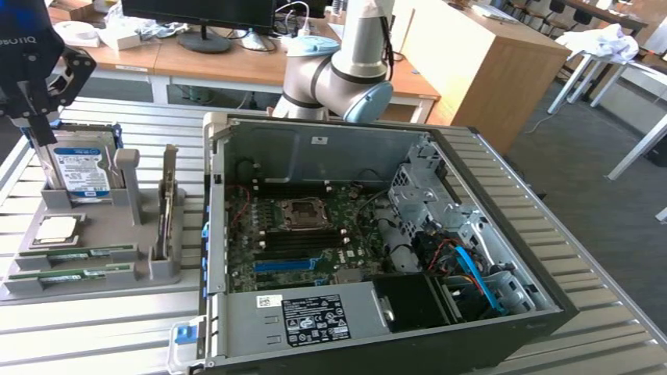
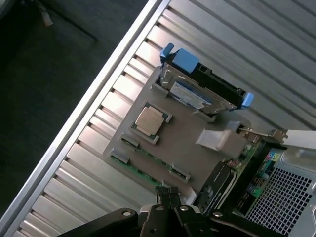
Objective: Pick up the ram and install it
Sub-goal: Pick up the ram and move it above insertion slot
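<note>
The ram (image 1: 81, 251) lies on its long edge in a slot of the gray holder (image 1: 94, 293), at the lower left of the exterior view. A second stick (image 1: 68, 274) lies in the slot just beside it, nearer the holder's front edge. Neither is touched. Just behind them in the holder lies the square processor chip (image 1: 58, 228), and behind that the hard drive (image 1: 81, 170) stands upright.

The gripper (image 1: 42, 134) hangs at the upper left above the hard drive, fingers pointing down. They are closed together with nothing between them, well apart from the ram. The arm's gray shoulder joint (image 1: 339, 78) is at the top centre, behind the open computer case (image 1: 312, 148). The case stands on the slatted tabletop (image 1: 105, 336) to the exterior view's right of the holder.
</note>
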